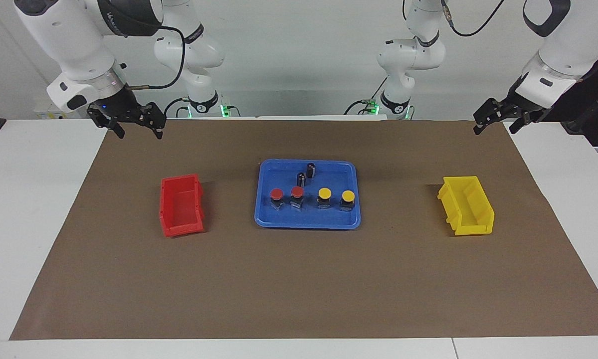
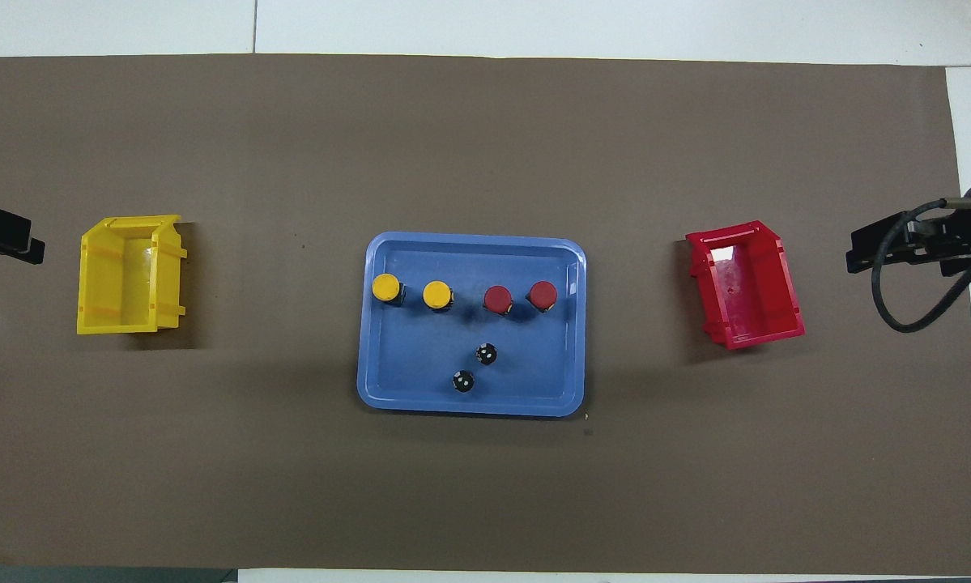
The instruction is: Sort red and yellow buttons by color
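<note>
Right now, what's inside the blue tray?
The blue tray holds two yellow buttons, two red buttons, and two dark cylinders. Nothing covers them.

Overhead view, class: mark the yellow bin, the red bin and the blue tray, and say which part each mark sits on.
yellow bin (image 2: 96,283): overhead view, on its outer side wall.
red bin (image 2: 786,279): overhead view, on its outer side wall.
blue tray (image 2: 420,356): overhead view, on a bare part of its floor.
</note>
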